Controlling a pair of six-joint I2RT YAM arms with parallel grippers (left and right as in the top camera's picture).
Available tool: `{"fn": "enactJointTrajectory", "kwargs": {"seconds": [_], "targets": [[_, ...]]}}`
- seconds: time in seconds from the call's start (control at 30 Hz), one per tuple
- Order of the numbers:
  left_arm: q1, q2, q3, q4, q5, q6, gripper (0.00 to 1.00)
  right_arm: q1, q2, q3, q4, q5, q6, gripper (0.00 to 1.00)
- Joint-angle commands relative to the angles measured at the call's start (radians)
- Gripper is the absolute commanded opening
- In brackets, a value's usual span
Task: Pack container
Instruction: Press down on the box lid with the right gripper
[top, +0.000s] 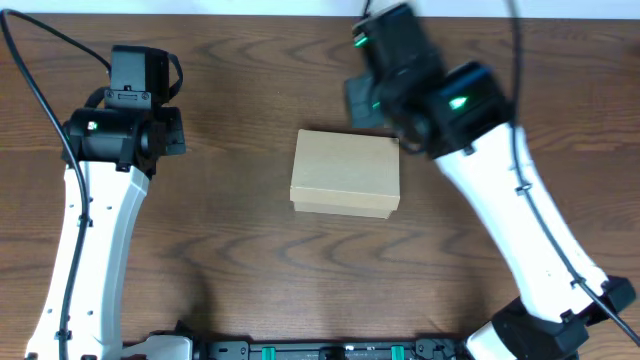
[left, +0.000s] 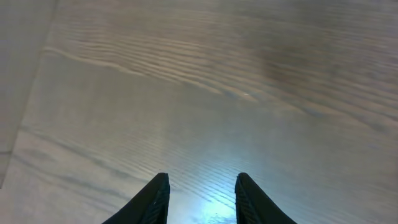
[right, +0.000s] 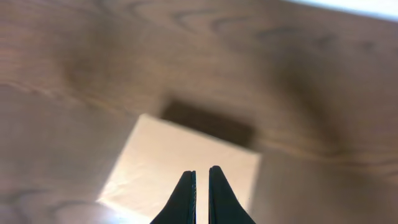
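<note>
At the middle of the dark wooden worktop (top: 240, 250) sits the small tan cardboard box (top: 345, 172), its flap lid down. Our right gripper (right: 200, 186) hovers above it, jaws together and empty; our left gripper (left: 200, 196) hangs over bare wood, jaws apart, holding nothing. We judge closing is the step in hand; next calls for pressing that lid flat.

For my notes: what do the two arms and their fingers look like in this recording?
Both the left arm and right arm have white links and black joint housings carrying small green lights. Thin black cables trail from each. The left gripper and right gripper end in dark, tapered, pointed fingers.
</note>
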Motion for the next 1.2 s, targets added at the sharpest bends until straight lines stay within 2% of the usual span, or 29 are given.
{"fn": "enactJointTrajectory", "kwargs": {"seconds": [0.0,0.23,0.43,0.67,1.17], "targets": [[0.007,-0.004,0.001,-0.007,-0.066,-0.036,0.35,0.072,0.008,-0.071,-0.009,0.058,0.158,0.01],[0.007,-0.004,0.001,-0.011,-0.028,-0.035,0.37,0.124,0.008,-0.209,-0.082,0.058,0.270,0.01],[0.007,-0.004,0.001,-0.010,0.101,-0.023,0.36,0.124,0.008,-0.291,-0.075,0.047,0.288,0.01],[0.007,-0.004,0.001,-0.019,0.278,0.074,0.33,0.124,0.008,-0.410,-0.018,0.043,0.313,0.01],[0.007,-0.004,0.001,-0.059,0.335,0.101,0.32,0.124,0.008,-0.576,0.106,0.024,0.321,0.01]]}}
